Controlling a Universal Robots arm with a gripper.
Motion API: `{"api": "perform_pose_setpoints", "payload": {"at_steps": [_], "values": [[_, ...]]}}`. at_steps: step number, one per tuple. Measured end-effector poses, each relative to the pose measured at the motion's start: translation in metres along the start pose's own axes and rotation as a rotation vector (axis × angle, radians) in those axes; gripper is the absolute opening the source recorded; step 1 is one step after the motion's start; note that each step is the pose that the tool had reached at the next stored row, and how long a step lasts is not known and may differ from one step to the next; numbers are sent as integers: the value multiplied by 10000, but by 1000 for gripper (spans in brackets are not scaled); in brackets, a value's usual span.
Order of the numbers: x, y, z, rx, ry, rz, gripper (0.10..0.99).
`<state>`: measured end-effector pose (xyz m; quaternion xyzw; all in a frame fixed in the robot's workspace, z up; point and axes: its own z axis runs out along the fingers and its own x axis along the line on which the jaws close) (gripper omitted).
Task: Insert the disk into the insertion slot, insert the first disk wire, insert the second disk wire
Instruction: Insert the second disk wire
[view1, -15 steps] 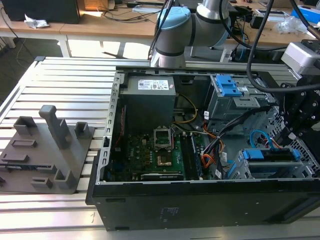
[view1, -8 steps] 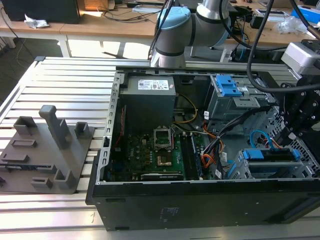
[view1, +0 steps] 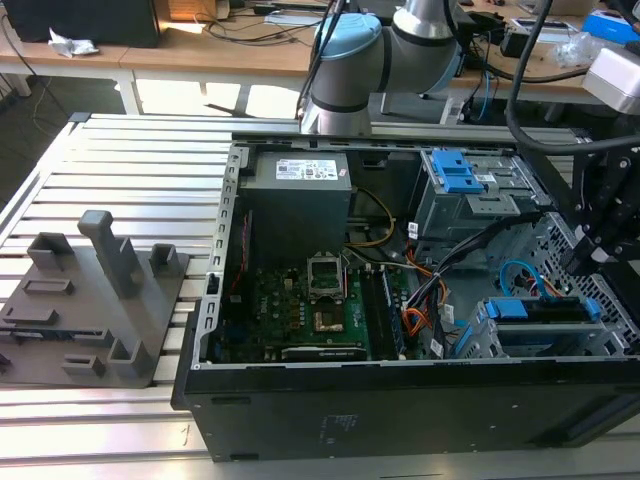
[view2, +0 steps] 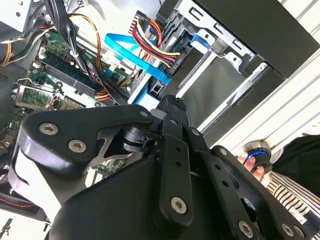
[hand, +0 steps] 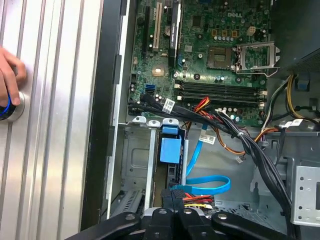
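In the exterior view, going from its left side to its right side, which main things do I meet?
Grey plastic fixture → aluminium table → power supply box → green motherboard → the insertion slot with the disk's blue caddy → black gripper.

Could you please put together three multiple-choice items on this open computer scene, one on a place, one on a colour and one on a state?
1. Where does the grey fixture stand in the exterior view?
A. On the slotted table, at the exterior view's left of the computer case.
B. Inside the case.
C. On the wooden desk behind.

2. What colour is the second disk wire looping by the insertion slot?
A. Red.
B. Green.
C. Light blue.

3. Where is the disk now?
A. Flat on the table.
B. Seated in the insertion slot.
C. Held in a person's hand.

Answers:
1 A: it stands on the table's ribs beside the case.
2 C: the flat loop is light blue in the first wrist view.
3 B: its blue caddy sits between the slot's grey walls.
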<state>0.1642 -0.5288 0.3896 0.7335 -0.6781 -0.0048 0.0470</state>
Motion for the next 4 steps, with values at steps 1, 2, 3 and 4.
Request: {"api": "perform_pose_setpoints", "payload": {"at_steps": [1, 2, 3, 4], "values": [[0, 0, 0, 0, 0, 0, 106], [-1, 0, -1, 0, 1, -1, 106], [0, 0, -2, 0, 3, 0, 106], [0, 0, -2, 0, 3, 0, 106]]}}
